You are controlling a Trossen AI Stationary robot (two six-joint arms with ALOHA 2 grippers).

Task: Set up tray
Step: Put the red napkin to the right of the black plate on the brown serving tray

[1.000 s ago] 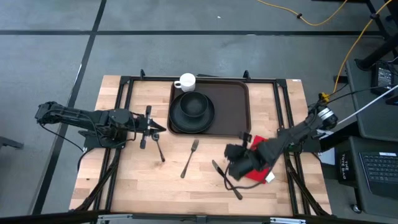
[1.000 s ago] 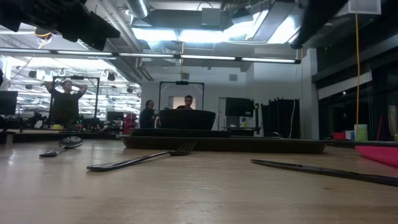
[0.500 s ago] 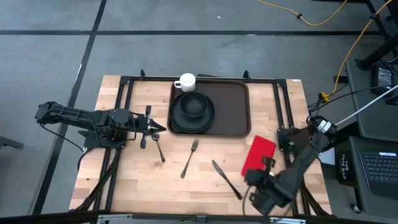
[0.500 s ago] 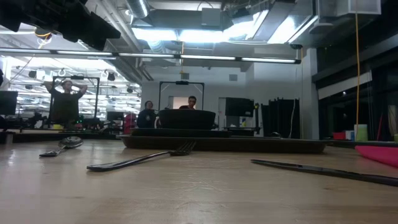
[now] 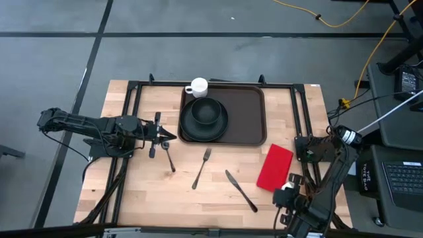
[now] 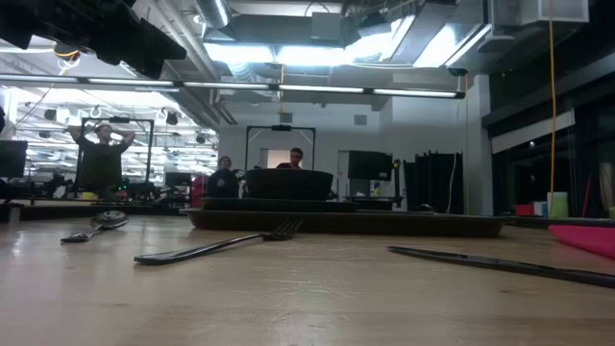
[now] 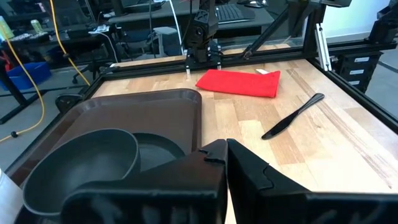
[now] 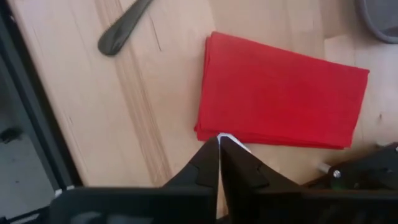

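Lying toward the upper middle of the high view, the tray sits on the wooden surface, dark brown with a raised rim. On its left half rests a round black plate with a black bowl stacked on it; the bowl hides most of the plate's middle. A white cup stands at the tray's upper left corner; whether it is on the rim or just outside cannot be told.

Below the tray, loose on the surface: a spoon, a fork, and a dark knife, all apart from each other. A red napkin lies right of the knife, below the tray's lower right corner, not touching it.

Left gripper: at middle left of the high view, fingers pressed together, holding nothing, tip just above the spoon's end. In its own wrist view the fingers block the near part of the tray.

Right gripper: at lower right of the high view, partly lost against its own arm near the frame's bottom edge. Its wrist view shows the fingers nearly closed, pinching nothing, just off the napkin's edge.

In the low view the tray shows only as a thin dark band.
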